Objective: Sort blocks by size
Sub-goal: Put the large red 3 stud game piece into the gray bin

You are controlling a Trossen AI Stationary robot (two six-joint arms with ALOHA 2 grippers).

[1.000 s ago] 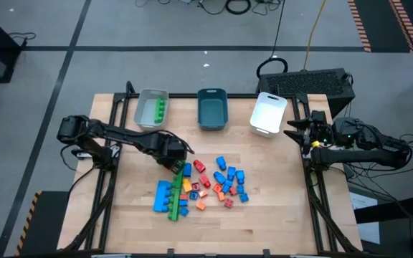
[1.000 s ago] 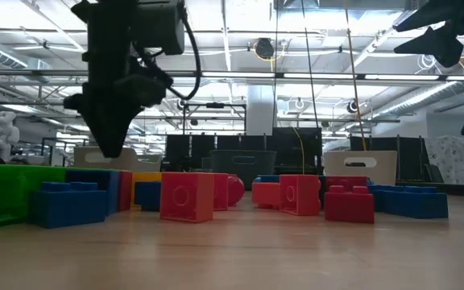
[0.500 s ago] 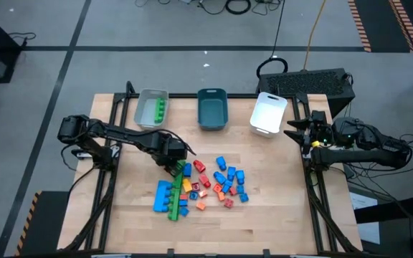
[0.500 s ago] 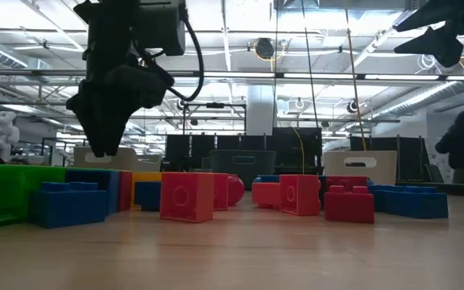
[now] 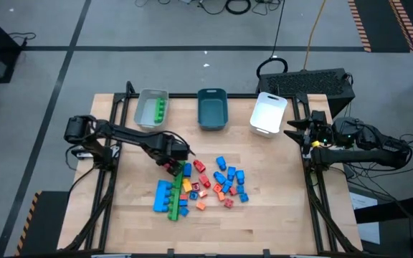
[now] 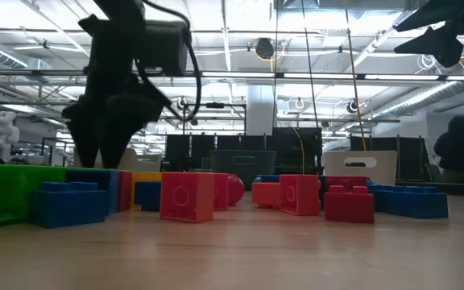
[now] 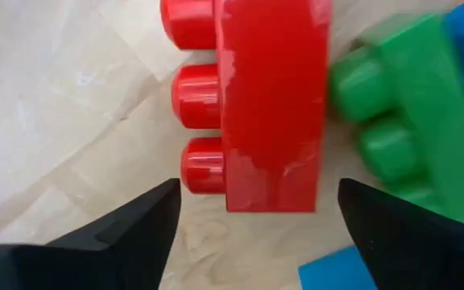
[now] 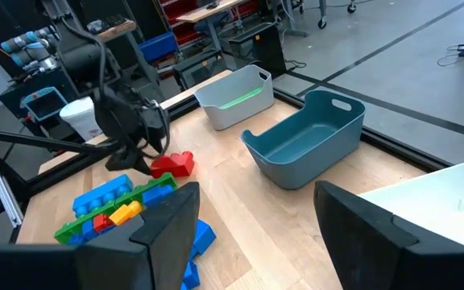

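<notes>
Barely begun: only green studded plastic bricks lie in the grey tray at 11 o'clock, while the heap of mixed coloured bricks waits mid-worktop. Left gripper, fingers wide, straddles a red three-stud brick; right gripper idles wide at 3 o'clock.

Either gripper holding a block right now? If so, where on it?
No. The left gripper is open, fingers either side of a red block, not touching. The right gripper, open and empty, waits by the white tray.
</notes>
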